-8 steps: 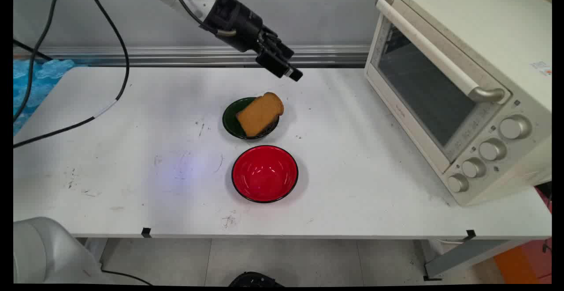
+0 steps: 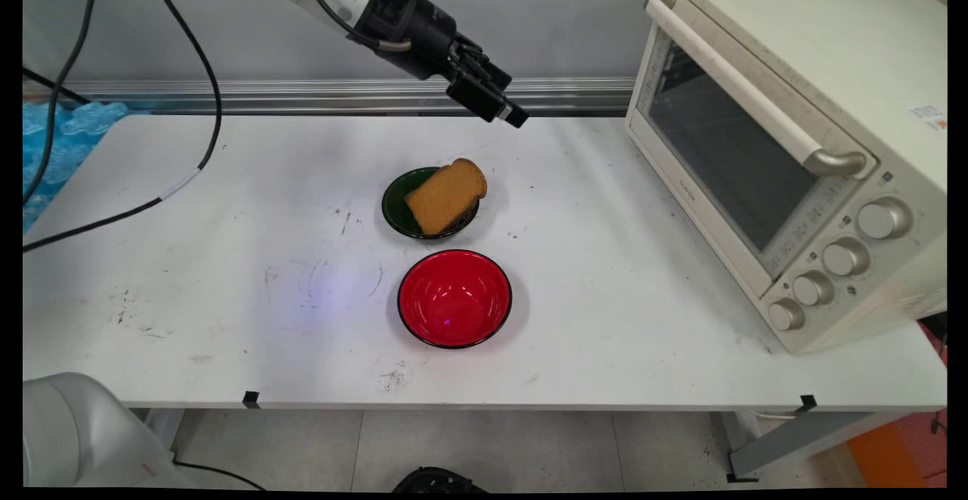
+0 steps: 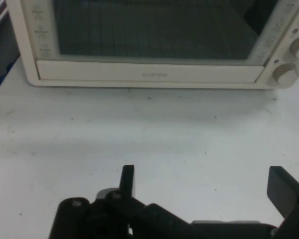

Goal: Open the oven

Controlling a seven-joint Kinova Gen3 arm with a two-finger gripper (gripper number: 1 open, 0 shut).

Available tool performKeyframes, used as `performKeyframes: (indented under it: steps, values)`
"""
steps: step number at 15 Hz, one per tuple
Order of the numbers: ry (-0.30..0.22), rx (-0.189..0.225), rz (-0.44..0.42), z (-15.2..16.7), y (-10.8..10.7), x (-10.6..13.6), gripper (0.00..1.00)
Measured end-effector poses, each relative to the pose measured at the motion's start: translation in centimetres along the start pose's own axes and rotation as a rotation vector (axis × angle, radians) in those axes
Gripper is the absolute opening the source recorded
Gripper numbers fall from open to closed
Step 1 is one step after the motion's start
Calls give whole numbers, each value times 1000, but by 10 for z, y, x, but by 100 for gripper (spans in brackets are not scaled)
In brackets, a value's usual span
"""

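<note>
We see the end effector [image 2: 508,116] raised above the counter's [image 2: 227,258] far edge, fingers [image 3: 127,180] spread apart and holding nothing, pointed toward the toaster oven [image 2: 794,144] at the right end. Nearest below it, mid-counter, the bread slice [image 2: 445,196] leans in the dark green bowl [image 2: 395,205], its long axis toward the far right. The red bowl [image 2: 454,298] sits just beside, nearer the front edge.

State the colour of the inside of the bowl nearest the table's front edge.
Red, with a black rim: the bowl shows best in the main view.
</note>
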Motion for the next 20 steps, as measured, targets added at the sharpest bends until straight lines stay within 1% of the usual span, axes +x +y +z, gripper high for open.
performKeyframes:
  steps: [3, 7, 12, 16, 20]
  values:
    - [-5, 0, -2, -1, 1, 5, 100]
    - [-3, -15, -10, 1, 6, 18, 100]
    - [-9, -33, -10, 4, 12, 42, 100]
    - [-13, -26, -14, 8, 14, 64, 100]
    - [-11, -8, 9, 12, 15, 85, 100]
